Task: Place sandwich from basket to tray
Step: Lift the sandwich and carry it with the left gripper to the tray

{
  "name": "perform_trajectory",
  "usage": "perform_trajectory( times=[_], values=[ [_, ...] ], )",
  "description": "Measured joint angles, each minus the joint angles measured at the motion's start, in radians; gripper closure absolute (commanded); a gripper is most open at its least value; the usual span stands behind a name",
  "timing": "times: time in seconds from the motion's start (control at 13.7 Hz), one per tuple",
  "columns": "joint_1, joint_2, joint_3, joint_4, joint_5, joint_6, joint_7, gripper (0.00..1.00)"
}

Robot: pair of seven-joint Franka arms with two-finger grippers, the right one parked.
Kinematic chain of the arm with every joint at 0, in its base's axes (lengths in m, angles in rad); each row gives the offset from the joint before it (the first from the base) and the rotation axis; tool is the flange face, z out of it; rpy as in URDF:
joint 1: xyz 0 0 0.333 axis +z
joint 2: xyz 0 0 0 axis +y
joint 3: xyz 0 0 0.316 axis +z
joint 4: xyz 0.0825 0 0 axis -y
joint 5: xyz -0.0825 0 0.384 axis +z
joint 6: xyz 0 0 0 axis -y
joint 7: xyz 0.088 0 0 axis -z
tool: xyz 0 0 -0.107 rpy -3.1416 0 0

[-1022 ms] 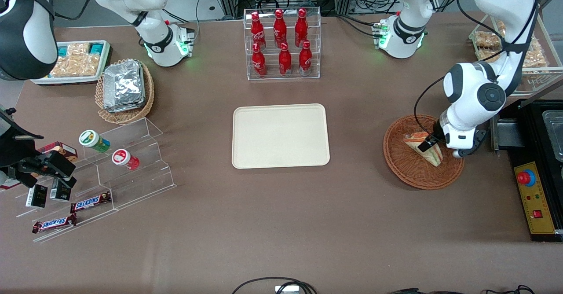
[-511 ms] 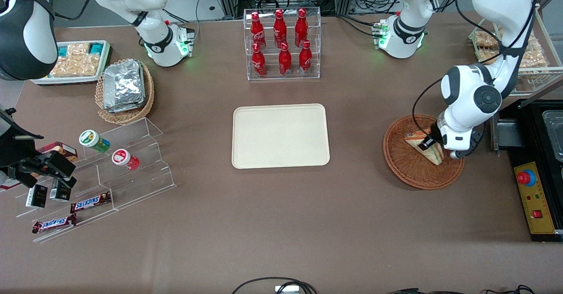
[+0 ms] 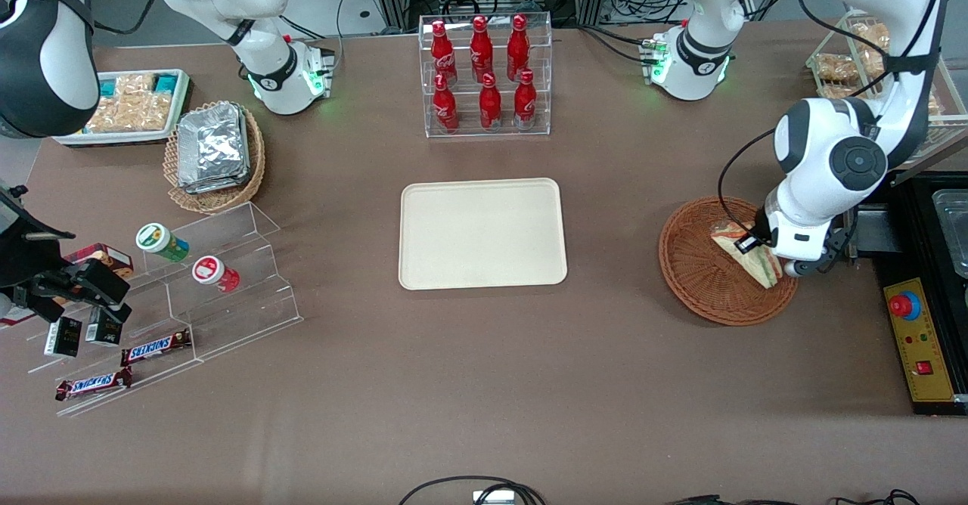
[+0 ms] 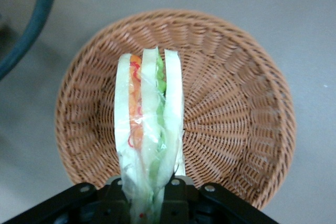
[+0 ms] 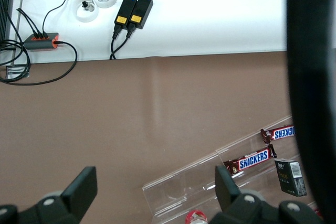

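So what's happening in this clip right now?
The left arm's gripper is shut on the sandwich, holding it edge-up over the reddish-brown basket toward the working arm's end of the table. The cream tray at the table's middle has nothing on it, so the sandwich is not yet placed.

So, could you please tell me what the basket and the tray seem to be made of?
The basket looks like woven wicker, reddish-brown, with visible ribbed strands. The tray looks like smooth matte cream plastic or fibre; I cannot tell which. The gripper holds the sandwich above the basket.
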Motion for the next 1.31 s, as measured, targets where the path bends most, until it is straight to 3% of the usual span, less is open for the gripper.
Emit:
perform_trajectory(
  times=[0.36,0.66,1.02,1.31],
  values=[
    [-0.005,-0.003,-0.078,0.123,0.021,-0.142,0.133,1.00],
    [-0.007,-0.003,-0.201,0.216,-0.038,-0.246,0.205,1.00],
    [-0.011,0.017,-0.413,0.241,-0.052,-0.262,0.193,1.00],
    [-0.062,0.076,-0.471,0.252,-0.049,-0.260,0.194,0.97]
  ],
)
